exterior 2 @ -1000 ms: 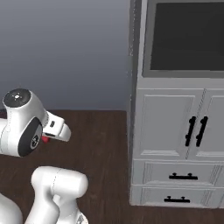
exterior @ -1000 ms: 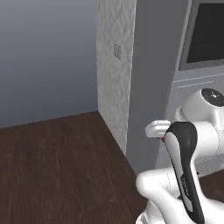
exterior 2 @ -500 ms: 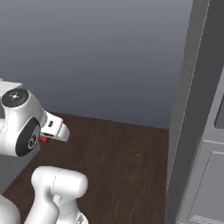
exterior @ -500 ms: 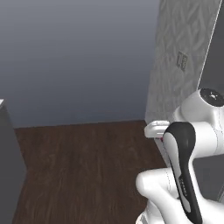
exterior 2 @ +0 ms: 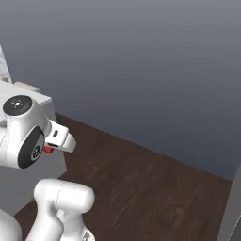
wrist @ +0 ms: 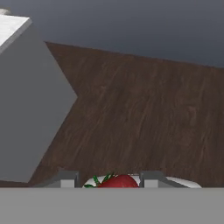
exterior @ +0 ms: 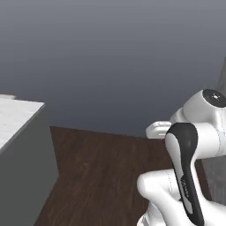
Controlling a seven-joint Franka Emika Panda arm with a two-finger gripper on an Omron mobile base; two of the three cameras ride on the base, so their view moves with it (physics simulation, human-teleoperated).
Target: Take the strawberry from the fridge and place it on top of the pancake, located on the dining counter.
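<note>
Fingers (wrist: 113, 180) pinched the tiny red green-leafed strawberry (wrist: 117, 181) between them, carried high over dark wooden floor (wrist: 144, 105), likely for transit toward the white marble-look worktop (exterior: 13, 115) at left.

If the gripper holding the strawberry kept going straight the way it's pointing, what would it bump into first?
Probably the dark wooden floor. The gripper, shut on the strawberry, looks forward and down at bare floorboards. The grey counter stands off to the side, apparently out of the line, though depth is hard to judge.
</note>
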